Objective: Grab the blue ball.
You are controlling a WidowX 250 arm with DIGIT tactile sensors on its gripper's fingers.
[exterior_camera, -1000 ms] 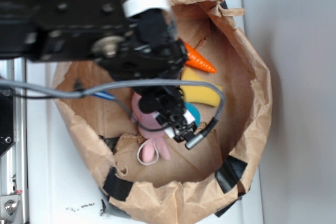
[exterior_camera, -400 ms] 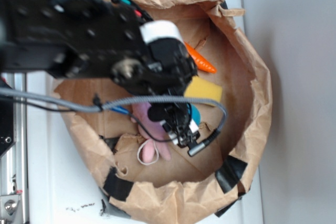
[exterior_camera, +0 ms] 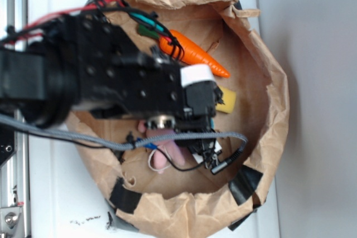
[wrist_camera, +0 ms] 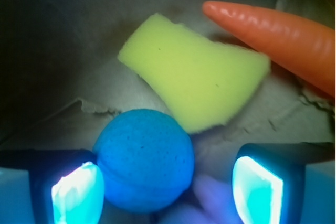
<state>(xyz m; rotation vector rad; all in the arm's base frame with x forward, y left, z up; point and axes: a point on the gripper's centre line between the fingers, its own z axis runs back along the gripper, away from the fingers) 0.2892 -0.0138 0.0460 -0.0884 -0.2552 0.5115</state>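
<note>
The blue ball [wrist_camera: 144, 161] lies on the brown paper floor of the bag, low in the wrist view. My gripper [wrist_camera: 168, 192] is open and straddles it. The left finger [wrist_camera: 79, 195] is right against the ball's side, while the right finger [wrist_camera: 258, 190] stands well clear of it. In the exterior view my black arm [exterior_camera: 111, 82] reaches into the bag and hides the ball.
A yellow sponge wedge [wrist_camera: 194, 80] [exterior_camera: 226, 100] lies just beyond the ball, touching it or nearly so. An orange carrot [wrist_camera: 278, 35] [exterior_camera: 192, 54] lies farther back. A pink plush toy [exterior_camera: 162, 157] is beside the gripper. The crumpled paper bag wall [exterior_camera: 273, 98] rings everything.
My arm has swung down and right over the bag, uncovering the carrot and covering the ball and most of the pink toy. The gripper has stayed open.
</note>
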